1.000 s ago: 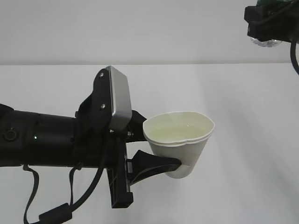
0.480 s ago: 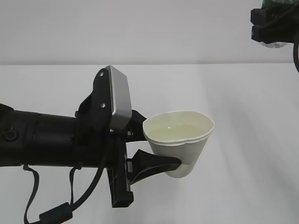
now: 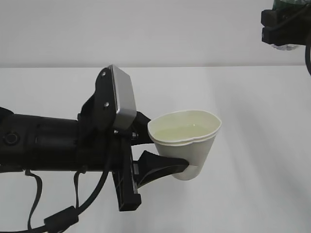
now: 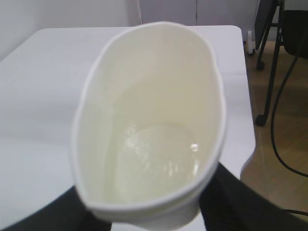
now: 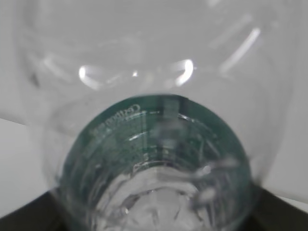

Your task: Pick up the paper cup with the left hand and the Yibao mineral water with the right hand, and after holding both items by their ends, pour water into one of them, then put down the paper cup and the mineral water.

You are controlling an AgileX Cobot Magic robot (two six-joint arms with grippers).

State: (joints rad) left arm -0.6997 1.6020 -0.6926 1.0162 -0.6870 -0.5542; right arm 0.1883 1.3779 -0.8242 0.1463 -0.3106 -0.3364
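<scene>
Water-filled paper cup (image 3: 187, 141) is pinched near its base by the left hand (image 3: 165, 160); Yibao mineral water (image 5: 154, 144) is clamped by the right hand (image 3: 284, 26); setting-down is judged next, level lowering needed

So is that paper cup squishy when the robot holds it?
Probably. The paper cup has a rim pinched into an oval by the left gripper, so its walls look soft. The water inside could slosh or spill if squeezed harder.

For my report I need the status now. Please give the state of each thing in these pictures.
paper cup: held above the table, squeezed oval, water inside.
left hand: shut on the cup's lower part.
Yibao mineral water: held up high, apart from the cup.
right hand: shut on the bottle.
</scene>
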